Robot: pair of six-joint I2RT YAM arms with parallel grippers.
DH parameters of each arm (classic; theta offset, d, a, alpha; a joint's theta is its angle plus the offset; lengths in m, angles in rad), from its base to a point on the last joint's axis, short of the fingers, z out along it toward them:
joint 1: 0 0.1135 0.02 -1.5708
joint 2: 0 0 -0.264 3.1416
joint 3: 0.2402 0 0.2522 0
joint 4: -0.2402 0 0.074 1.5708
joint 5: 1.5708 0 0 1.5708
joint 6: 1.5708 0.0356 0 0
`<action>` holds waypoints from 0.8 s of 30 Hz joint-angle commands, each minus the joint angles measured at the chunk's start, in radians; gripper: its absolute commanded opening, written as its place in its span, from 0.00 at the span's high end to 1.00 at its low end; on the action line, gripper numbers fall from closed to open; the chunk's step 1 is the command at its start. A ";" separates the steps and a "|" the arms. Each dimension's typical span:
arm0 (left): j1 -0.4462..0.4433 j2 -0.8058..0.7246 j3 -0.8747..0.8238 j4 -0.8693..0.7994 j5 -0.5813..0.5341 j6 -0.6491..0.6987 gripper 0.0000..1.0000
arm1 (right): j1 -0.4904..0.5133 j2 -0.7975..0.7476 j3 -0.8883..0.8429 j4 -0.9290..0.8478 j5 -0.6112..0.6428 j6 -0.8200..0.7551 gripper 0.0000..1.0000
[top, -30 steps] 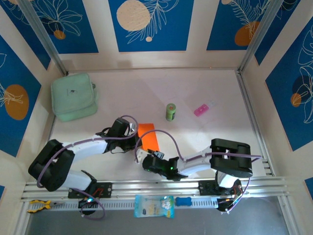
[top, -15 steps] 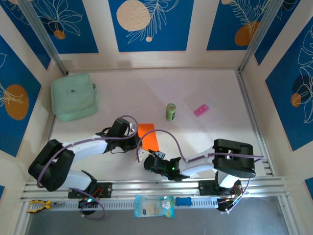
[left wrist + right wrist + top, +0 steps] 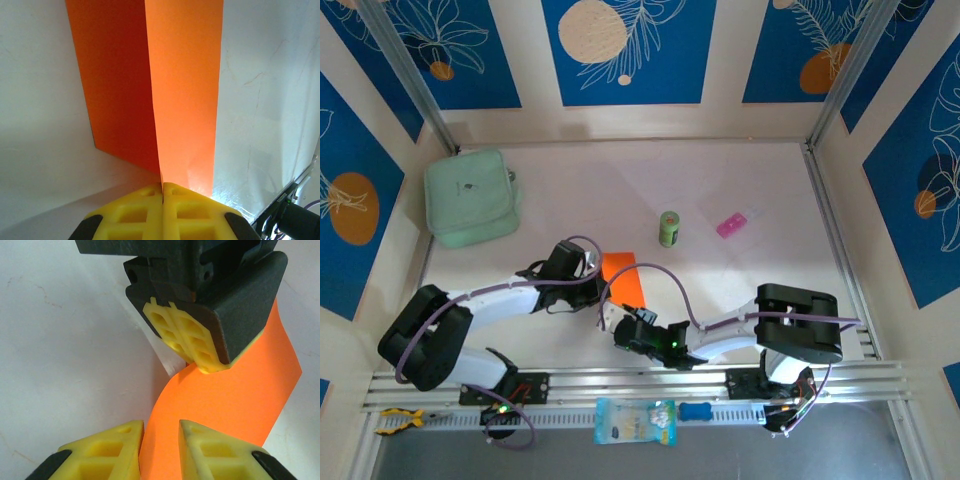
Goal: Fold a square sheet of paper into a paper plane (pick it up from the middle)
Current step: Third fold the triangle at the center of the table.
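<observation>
White tabletop [image 3: 750, 290], boxed in by blue floral panels, carries the orange paper [image 3: 625, 280] near its middle, close to both arms. From above it reads as a narrow strip rather than a square. The left wrist view shows why: one crease runs its length, with a shaded half on one side and a bright half on the other. The left hand [image 3: 162, 197] is clamped tight on the paper's near end, right at that crease. The right hand [image 3: 161, 440] faces it with its fingers [image 3: 210, 450] narrowly parted. The paper's curled edge passes between them, and I see no firm pinch there. My read is that the task is early: the centre fold looks made or nearly pressed. No pointed nose or wings exist yet, so the corner folds and wing folds remain. A can [image 3: 668, 229], a packet [image 3: 735, 222] and a pouch [image 3: 470, 197] lie well apart from the work.
</observation>
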 commanded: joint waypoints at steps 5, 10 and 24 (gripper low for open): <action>0.005 -0.009 0.001 -0.017 -0.009 -0.005 0.96 | -0.006 0.000 0.003 0.021 0.016 0.024 0.79; 0.005 -0.005 0.002 -0.016 -0.009 -0.005 0.96 | -0.007 -0.002 0.003 0.020 0.018 0.025 0.84; 0.012 -0.084 0.030 -0.144 -0.081 0.032 0.69 | -0.047 -0.073 -0.019 -0.024 -0.157 0.117 0.96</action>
